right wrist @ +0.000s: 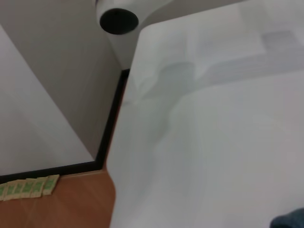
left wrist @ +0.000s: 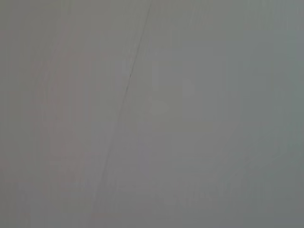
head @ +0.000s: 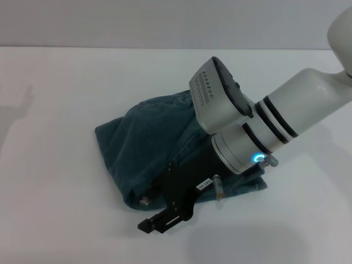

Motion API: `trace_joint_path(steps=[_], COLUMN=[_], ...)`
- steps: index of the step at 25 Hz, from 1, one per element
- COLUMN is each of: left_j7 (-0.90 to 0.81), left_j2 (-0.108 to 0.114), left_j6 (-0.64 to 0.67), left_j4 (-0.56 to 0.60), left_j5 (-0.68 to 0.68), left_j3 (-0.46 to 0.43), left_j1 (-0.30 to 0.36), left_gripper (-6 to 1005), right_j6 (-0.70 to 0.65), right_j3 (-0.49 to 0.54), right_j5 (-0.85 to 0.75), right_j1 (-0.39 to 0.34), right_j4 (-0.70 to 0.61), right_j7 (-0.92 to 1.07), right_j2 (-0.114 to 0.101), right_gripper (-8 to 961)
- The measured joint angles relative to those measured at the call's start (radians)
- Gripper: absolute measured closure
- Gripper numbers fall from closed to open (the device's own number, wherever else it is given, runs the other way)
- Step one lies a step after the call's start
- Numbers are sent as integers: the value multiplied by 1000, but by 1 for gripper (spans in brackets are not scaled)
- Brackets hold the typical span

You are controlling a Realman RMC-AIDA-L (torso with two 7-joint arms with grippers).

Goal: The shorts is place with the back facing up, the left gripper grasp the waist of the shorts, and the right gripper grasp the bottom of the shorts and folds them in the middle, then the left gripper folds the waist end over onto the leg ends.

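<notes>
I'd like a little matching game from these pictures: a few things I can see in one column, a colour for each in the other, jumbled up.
Things:
1. shorts
2. table
3. right hand
4. floor

Colours:
A. black
B. reddish brown
C. blue denim
D. white

Pairs: 1-C, 2-D, 3-A, 4-B

The shorts lie bunched on the table, and the right hand sits at their near edge. The floor shows only in the right wrist view, past the table's edge.
</notes>
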Motion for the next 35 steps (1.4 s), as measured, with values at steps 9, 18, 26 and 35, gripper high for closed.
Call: trace_joint_path(steps=[9, 18, 26, 35], left_j7=[0, 0, 0, 2], left_j2=[-2, -1, 1, 2], left_j6=[2, 4, 1, -10], left_j4=[-12, -12, -12, -12], left_j5=[0, 1, 3, 0], left_j3=[0, 0, 0, -4], left_j1=[2, 5, 4, 2], left_gripper=[174, 174, 174, 174], right_j6=[103, 222, 321, 383], right_j3=[-43, -76, -81, -85], right_j5=[7, 60, 72, 89], right_j1=[-3, -4, 3, -9], right_j4=[16, 17, 11, -7], right_j7=[2, -5, -7, -20], right_j2=[6, 6, 6, 6], right_gripper=[362, 363, 362, 363])
